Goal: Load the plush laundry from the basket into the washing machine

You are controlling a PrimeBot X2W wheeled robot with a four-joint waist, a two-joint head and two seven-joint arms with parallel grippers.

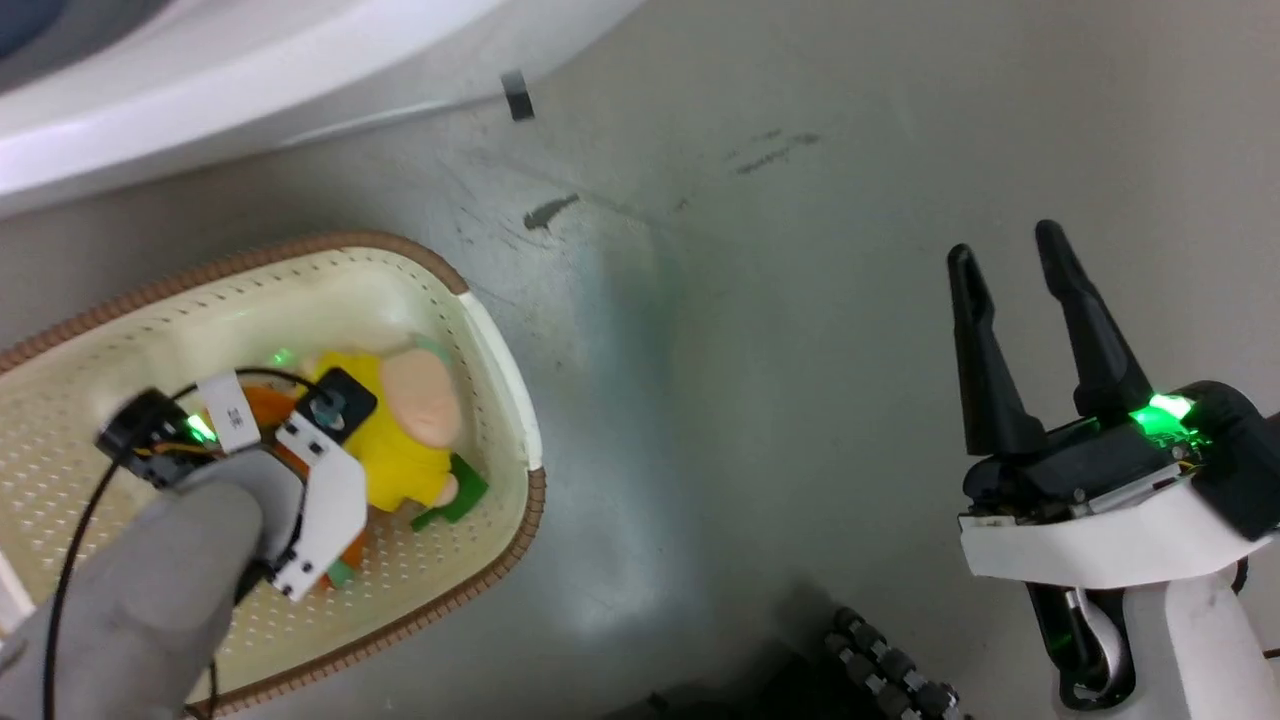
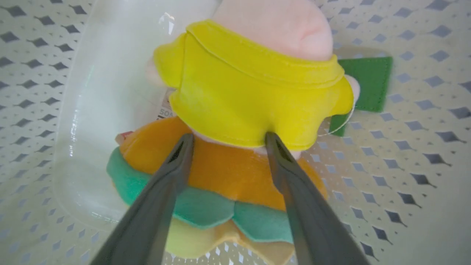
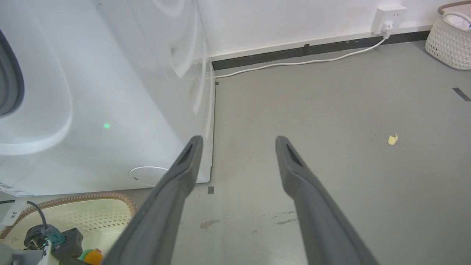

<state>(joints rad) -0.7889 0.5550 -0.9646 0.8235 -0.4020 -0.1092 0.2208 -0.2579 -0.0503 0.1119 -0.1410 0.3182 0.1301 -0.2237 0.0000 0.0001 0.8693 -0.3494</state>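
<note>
Not much to read here: a white tag [image 2: 163, 110] tucked under the yellow plush [image 2: 254, 92] starts with "SO", the rest is hidden.

Right tool [image 3: 239, 139]: two dark fingers, spread apart, over grey floor [image 3: 331, 110].
Left: white washer [image 3: 110, 92], with grey gasket [image 3: 9, 84] at the frame edge.
Lower left: basket [image 3: 73, 198] with brown rim; orange plush [image 3: 94, 255] inside.
Far wall: socket [image 3: 390, 16]; white cable [image 3: 294, 63] along the skirting.
Top right: white hamper [image 3: 450, 44].
Floor: one yellow scrap [image 3: 393, 139].
</note>
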